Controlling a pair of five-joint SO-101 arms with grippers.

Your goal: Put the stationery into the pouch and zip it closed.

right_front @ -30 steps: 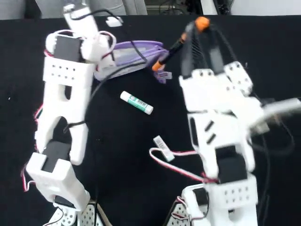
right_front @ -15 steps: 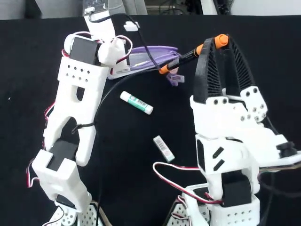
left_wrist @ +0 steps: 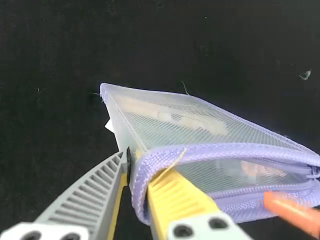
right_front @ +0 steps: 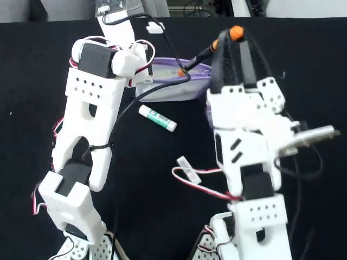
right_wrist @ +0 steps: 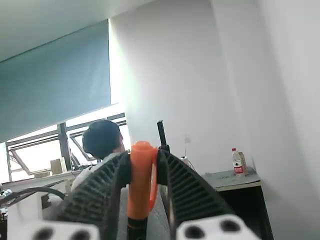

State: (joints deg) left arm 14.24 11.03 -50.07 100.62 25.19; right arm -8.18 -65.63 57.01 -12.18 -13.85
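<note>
Big black table (right_front: 309, 70). Purple see-through pouch (right_front: 172, 90) sits at the far side, btwn the 2 arms. L gripper (left_wrist: 140, 167) is pinched tight on the pouch's rim at one end. R gripper (right_wrist: 143, 160) squeezes an orange & black pen (right_front: 198, 56), tip right at the pouch's zip edge. Glue stick (right_front: 157, 118) lies just near the pouch. Small white bit (right_front: 187, 169) lies nearer the arm bases, touching a red & white wire (right_front: 209, 195).

Purple striped pouch (left_wrist: 165, 120), orange-black pen (right_front: 205, 53)
</note>
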